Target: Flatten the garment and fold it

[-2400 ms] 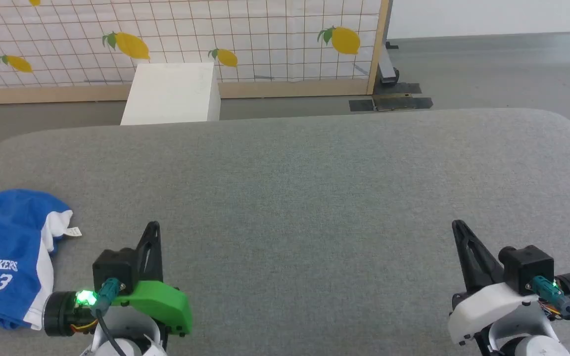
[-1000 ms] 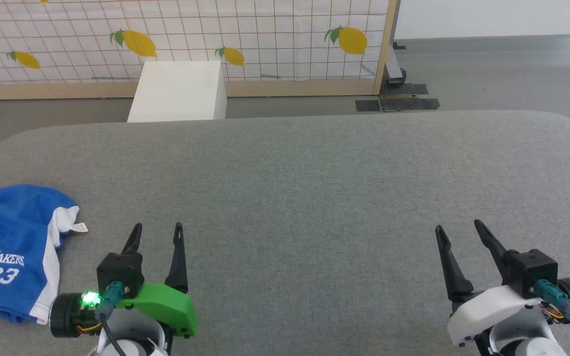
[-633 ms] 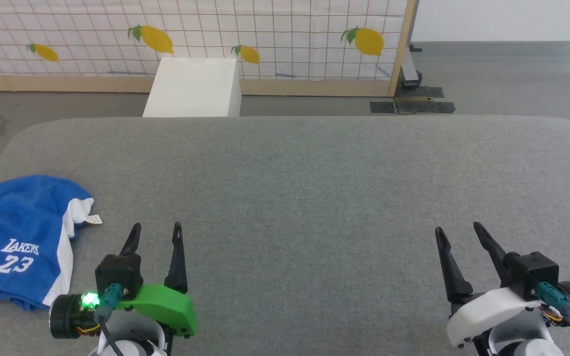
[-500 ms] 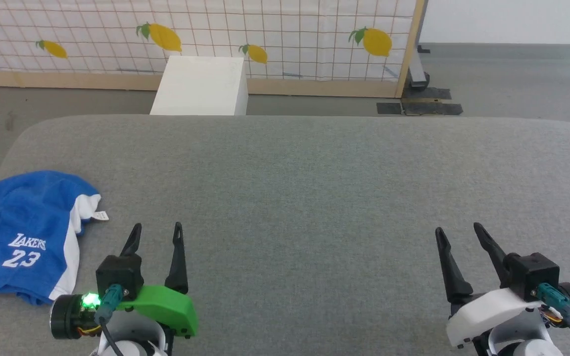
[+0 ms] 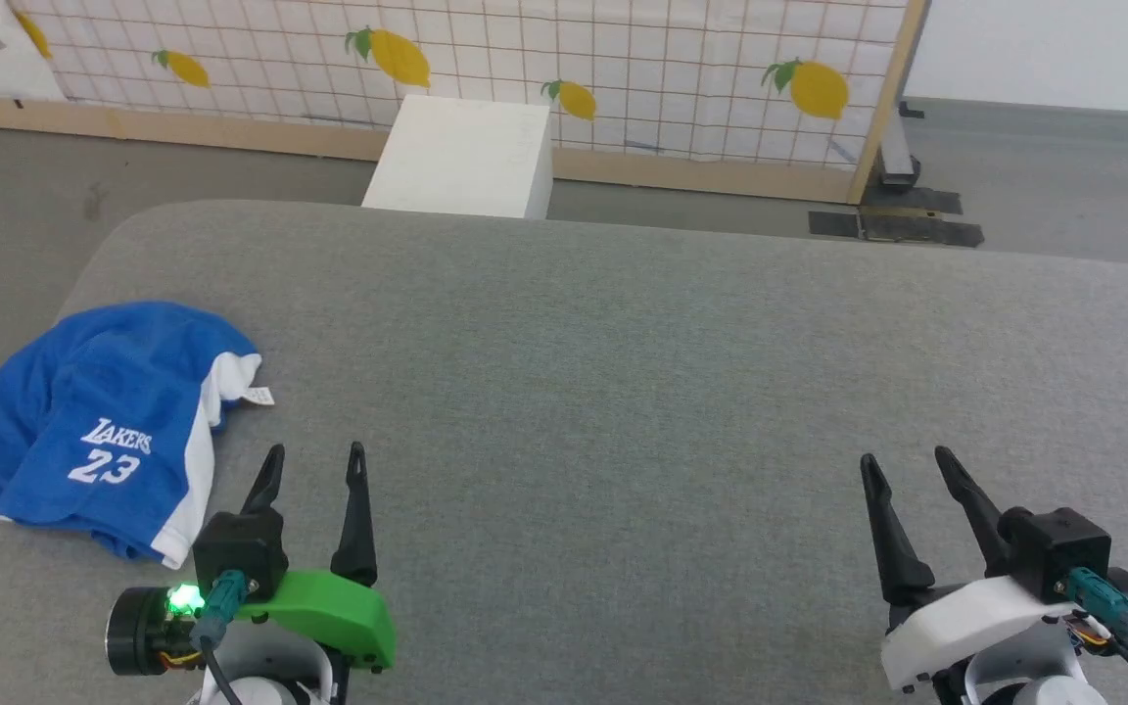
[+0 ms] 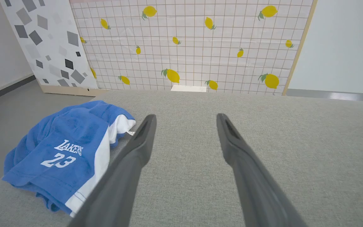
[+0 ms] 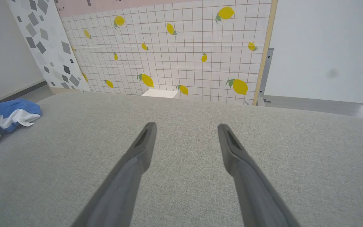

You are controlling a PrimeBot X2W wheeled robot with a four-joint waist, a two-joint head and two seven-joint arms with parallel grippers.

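The shorts (image 5: 104, 421) lie bunched at the worktop's (image 5: 623, 372) left edge; the left gripper (image 5: 315, 448) and right gripper (image 5: 903, 455) both gape, empty.

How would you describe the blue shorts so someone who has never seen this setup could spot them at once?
Start at the wide grey padded surface and go to its left end, to the left of the left tool. There lies a crumpled heap of royal blue shorts, the only cloth lying on it, with a white side stripe and white LAKERS 23 print.
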